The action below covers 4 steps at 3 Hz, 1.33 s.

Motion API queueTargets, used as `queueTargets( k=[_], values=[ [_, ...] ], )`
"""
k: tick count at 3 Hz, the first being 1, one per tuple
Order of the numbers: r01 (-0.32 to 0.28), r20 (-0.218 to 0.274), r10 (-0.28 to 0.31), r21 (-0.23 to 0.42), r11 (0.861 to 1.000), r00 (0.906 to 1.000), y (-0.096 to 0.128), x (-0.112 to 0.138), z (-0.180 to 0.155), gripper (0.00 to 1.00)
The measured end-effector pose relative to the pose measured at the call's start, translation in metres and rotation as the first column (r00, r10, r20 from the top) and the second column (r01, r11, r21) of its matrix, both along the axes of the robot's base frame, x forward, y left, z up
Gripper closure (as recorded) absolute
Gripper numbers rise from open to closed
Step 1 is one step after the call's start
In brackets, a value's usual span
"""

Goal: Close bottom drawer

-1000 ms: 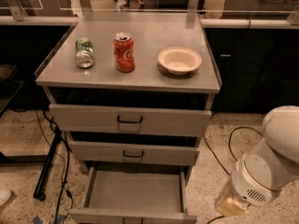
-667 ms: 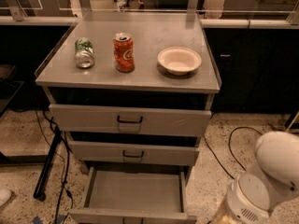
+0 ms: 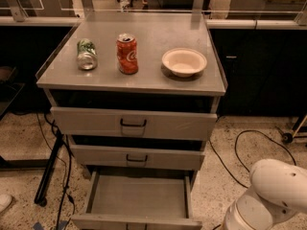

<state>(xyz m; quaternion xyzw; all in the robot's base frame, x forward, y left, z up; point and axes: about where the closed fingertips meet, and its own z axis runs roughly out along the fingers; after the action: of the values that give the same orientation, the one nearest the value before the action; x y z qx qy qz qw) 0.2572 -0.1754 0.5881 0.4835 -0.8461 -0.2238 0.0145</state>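
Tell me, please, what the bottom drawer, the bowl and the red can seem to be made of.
The bottom drawer: likely sheet metal, matte grey; thin folded walls. The bowl: perhaps paper or foam, dull cream, thin rim; unsure. The red can: probably aluminium, printed wall, shiny silver top. The claw is out of view; only the white arm shows at lower right.

Pulled far out beneath the cabinet's two other drawers: bottom drawer, grey metal, shallow tray open upward, front lying along the view's lower edge. Out of view: the gripper.
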Motion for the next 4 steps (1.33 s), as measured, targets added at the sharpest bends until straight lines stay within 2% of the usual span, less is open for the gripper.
queueTargets(
  k=[1, 2, 3, 4],
  values=[
    [0.019, -0.032, -0.018, 0.021, 1.0, 0.9993, 0.001, -0.003, -0.018, 1.0],
    [0.091, -0.104, -0.085, 0.054, 0.994, 0.9909, 0.005, -0.004, -0.089, 1.0],
    [0.147, -0.142, -0.134, 0.081, 0.986, 0.9808, 0.006, 0.001, -0.129, 1.0],
    [0.149, -0.159, -0.134, 0.088, 0.985, 0.9781, 0.009, -0.003, -0.136, 1.0]
  ],
)
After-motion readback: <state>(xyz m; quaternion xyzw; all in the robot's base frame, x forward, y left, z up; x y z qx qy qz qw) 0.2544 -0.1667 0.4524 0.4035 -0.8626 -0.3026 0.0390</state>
